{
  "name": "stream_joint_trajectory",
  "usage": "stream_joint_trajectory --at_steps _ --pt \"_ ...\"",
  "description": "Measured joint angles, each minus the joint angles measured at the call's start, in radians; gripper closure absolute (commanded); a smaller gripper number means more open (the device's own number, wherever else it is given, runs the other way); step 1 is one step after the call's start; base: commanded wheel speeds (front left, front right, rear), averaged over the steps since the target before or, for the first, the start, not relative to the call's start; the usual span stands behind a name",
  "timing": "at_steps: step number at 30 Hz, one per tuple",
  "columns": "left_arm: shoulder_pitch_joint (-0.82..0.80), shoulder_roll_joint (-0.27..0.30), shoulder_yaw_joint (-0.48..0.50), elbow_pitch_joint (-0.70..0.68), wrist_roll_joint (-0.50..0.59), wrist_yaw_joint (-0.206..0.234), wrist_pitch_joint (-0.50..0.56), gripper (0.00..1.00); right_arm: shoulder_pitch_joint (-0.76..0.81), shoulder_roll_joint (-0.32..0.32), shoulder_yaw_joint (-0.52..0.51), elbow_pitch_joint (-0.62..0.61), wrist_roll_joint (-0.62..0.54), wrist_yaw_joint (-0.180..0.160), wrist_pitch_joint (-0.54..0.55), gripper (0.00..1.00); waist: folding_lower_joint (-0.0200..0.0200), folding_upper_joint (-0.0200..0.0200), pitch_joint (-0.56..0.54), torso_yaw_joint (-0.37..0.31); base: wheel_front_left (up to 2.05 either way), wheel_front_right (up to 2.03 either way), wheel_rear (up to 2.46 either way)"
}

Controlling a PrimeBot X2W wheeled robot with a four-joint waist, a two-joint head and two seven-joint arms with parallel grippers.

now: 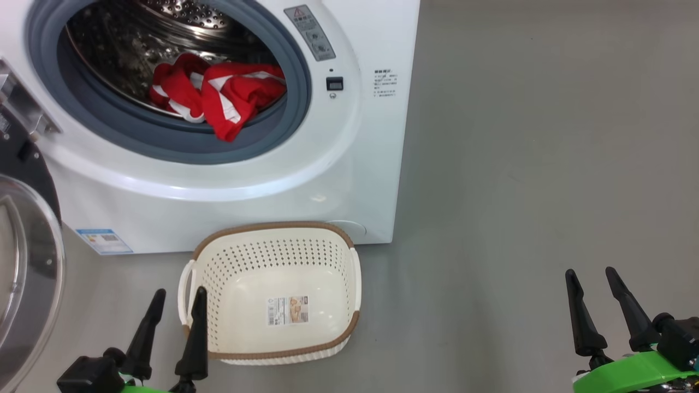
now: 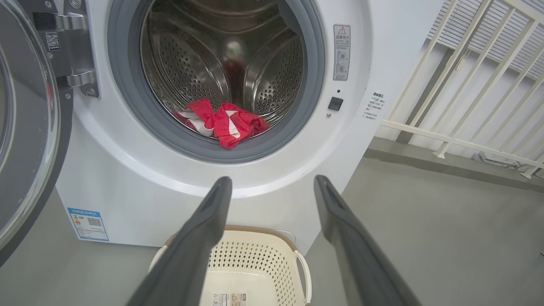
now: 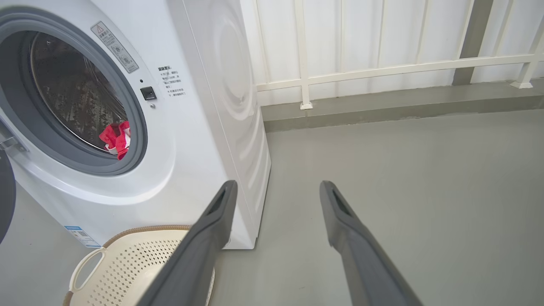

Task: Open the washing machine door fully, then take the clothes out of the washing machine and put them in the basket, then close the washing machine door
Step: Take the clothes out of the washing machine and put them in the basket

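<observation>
Left pincer (image 1: pixel 180 291) low at the lower left of the head view, both dark fingers spread apart, released, nothing between them. Its tips sit just beside the basket's left handle; cannot tell if they touch it. Right pincer (image 1: pixel 590 270) at the lower right, fingers also spread wide, released and empty, over bare grey floor (image 1: pixel 519 191), well apart from the basket and the machine.

Basket (image 1: pixel 273 256) stands upright on the floor, right in front of the washing machine (image 1: pixel 355 164), its back rim close against the machine's base. Cream perforated walls, brown rim, a paper label (image 1: pixel 288 311) lying flat on the bottom, no clothes inside.

Washing machine door (image 1: pixel 27 273) is swung open to the left, black rim and glass bowl at the left edge of the head view, hanging on a metal hinge (image 2: pixel 72 46).

Drum opening is uncovered. Clothes (image 1: pixel 224 95), red with white stripes, lie bunched at the bottom front of the steel drum (image 2: pixel 191 63), one red fold draped out over the grey rubber seal (image 1: pixel 109 125). Warning sticker (image 1: pixel 309 33) and a small black latch (image 1: pixel 334 83) to the right of the opening; blue label (image 1: pixel 104 241) low on the front panel.

White railing (image 3: pixel 382 68) behind and right of the machine.
</observation>
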Motion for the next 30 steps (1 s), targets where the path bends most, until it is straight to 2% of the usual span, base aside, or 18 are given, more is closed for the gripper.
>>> stream_joint_trajectory --at_steps 10,30 --pt "-0.001 -0.001 0.016 0.005 0.002 0.0 0.0 0.0 0.0 0.005 0.002 -0.001 0.0 0.0 0.0 0.0 0.0 0.0 0.008 0.001 0.9 -0.9 0.0" --pt "-0.008 -0.016 0.038 0.033 0.013 0.0 0.0 0.0 -0.004 0.009 0.018 -0.002 0.0 0.0 0.0 0.0 0.0 0.0 0.04 0.004 0.03 -0.03 0.0"
